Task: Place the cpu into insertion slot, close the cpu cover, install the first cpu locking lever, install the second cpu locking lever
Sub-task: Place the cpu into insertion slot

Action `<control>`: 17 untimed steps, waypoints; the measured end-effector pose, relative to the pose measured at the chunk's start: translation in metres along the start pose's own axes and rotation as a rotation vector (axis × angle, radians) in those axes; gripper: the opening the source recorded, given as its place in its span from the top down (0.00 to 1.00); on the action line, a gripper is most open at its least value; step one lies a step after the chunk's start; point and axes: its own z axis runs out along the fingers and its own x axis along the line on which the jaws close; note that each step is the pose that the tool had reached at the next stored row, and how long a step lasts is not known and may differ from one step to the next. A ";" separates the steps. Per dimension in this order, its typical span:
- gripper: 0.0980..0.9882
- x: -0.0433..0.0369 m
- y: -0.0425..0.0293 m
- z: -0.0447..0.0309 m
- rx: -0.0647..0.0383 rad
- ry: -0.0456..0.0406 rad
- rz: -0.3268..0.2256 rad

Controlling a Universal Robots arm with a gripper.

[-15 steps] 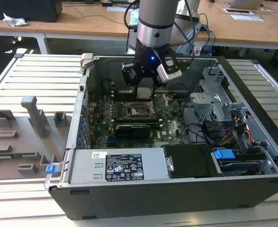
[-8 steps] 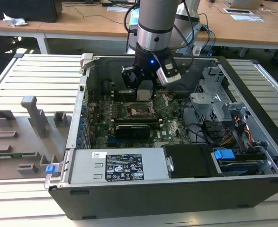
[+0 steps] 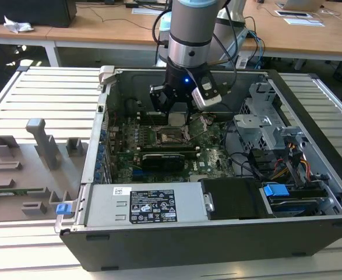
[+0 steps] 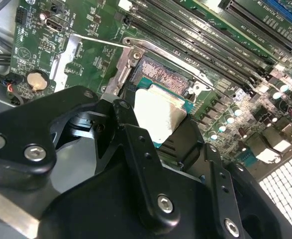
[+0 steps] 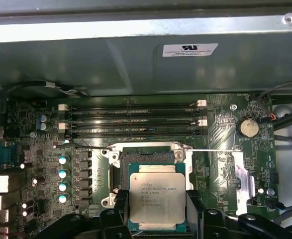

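Observation:
My gripper [image 3: 179,112] is shut on the cpu [image 3: 178,111], a flat square chip with a silver-grey top, gripped on two opposite edges. In both wrist views the cpu [image 5: 157,199] [image 4: 158,117] sits between the black fingers [image 5: 121,201]. It hangs just above the insertion slot [image 3: 172,137], offset from it, so part of the pale pin grid [image 5: 145,158] [image 4: 163,79] stays uncovered. The cpu cover [image 5: 146,147] stands raised at one edge of the slot. Two thin wire locking levers [image 5: 88,147] [image 5: 213,150] reach out to either side, unlatched.
The motherboard lies inside an open computer case [image 3: 106,79]. Memory slots [image 5: 131,119] run beside the socket, and a long black card [image 3: 168,158] lies in front of it. A power supply [image 3: 141,207], drive cage [image 3: 264,122] and cables [image 3: 287,169] crowd the case. Grey fixtures [image 3: 42,143] stand outside.

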 end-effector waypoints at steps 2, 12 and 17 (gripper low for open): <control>0.50 0.0000 -0.0002 0.0028 0.000 0.0000 0.000; 0.50 -0.0001 -0.0006 0.0067 0.005 -0.0023 0.028; 0.50 -0.0001 -0.0005 0.0068 0.005 -0.0080 0.101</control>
